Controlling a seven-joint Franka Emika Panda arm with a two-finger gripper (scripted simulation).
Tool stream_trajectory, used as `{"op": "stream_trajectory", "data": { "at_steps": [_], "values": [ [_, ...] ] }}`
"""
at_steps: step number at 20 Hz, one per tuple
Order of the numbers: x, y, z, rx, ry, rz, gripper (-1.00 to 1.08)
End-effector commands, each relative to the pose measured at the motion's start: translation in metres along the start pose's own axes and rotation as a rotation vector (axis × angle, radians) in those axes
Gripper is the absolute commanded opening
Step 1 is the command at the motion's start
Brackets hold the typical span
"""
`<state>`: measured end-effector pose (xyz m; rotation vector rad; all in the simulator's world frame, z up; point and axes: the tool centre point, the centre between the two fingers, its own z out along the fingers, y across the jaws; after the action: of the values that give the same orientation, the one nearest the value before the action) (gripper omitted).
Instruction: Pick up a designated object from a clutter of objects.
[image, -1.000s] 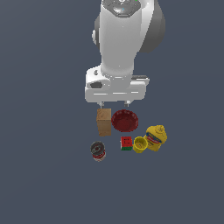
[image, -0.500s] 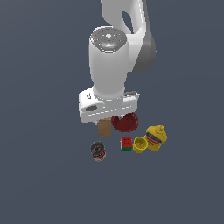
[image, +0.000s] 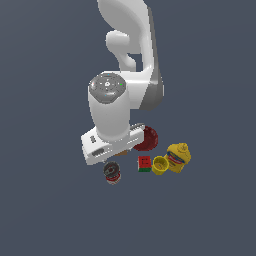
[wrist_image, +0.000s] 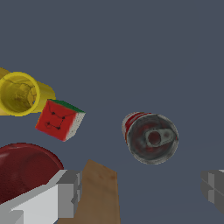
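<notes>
The red-and-white can with a dark metal top (image: 112, 173) stands upright at the exterior view's left end of the clutter, apart from the other items. It also shows in the wrist view (wrist_image: 151, 137). The gripper (wrist_image: 142, 191) hangs above the clutter with its fingers (wrist_image: 70, 194) spread wide and nothing between them. In the exterior view the arm's hand (image: 110, 145) sits just above and behind the can and hides the fingertips.
A red-green cube (image: 145, 163), a yellow cup (image: 160, 165) and a yellow bottle (image: 177, 156) stand in a row. A dark red bowl (image: 148, 139) sits behind them. The tan wooden block (wrist_image: 98, 192) lies below the gripper, mostly hidden by the hand in the exterior view.
The arm has swung down and toward the exterior view's left, bringing the hand lower and closer to the can. The objects have not moved.
</notes>
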<state>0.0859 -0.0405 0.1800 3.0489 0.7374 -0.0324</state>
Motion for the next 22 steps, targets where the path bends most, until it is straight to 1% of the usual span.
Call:
{"op": "stream_trajectory", "data": {
  "at_steps": [1, 6, 11, 19, 22],
  "values": [
    [0.004, 0.009, 0.014, 0.000, 0.006, -0.047, 1.00],
    [0.008, 0.023, 0.035, -0.001, 0.014, -0.114, 1.00],
    [0.010, 0.031, 0.048, -0.002, 0.019, -0.154, 1.00],
    [0.010, 0.033, 0.053, -0.002, 0.020, -0.163, 1.00],
    [0.010, 0.033, 0.061, -0.002, 0.020, -0.163, 1.00]
  ]
}}
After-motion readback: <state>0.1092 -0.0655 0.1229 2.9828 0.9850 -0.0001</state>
